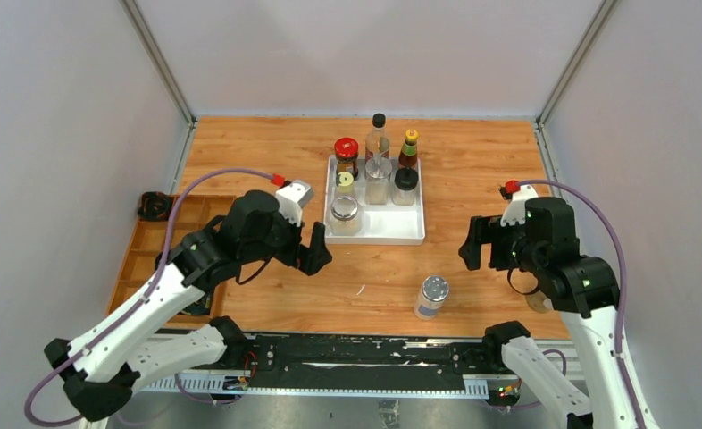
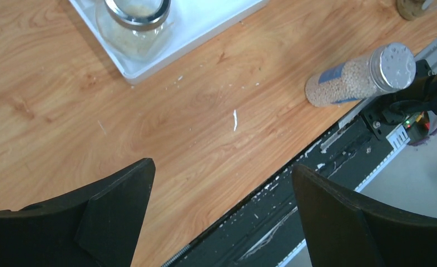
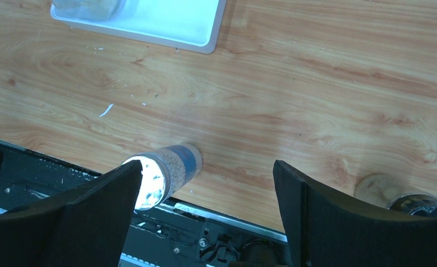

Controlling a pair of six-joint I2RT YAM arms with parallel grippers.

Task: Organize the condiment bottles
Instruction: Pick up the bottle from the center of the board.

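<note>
Top view: most condiment bottles point(image 1: 378, 134) stand in the white tray point(image 1: 392, 234) at upper centre, and one silver-capped jar point(image 1: 431, 298) stands alone on the table point(image 1: 258, 152) at lower centre. Left wrist view: the left gripper point(image 2: 222, 167) is spread wide and empty, with that jar at upper right. Right wrist view: the right gripper point(image 3: 208, 164) also gapes empty, with the jar at lower left.

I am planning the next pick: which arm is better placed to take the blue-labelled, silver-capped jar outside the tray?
Probably right. Its open hand hovers nearer the blue-labelled, silver-capped jar; the left hand is farther, beside the white tray.
</note>
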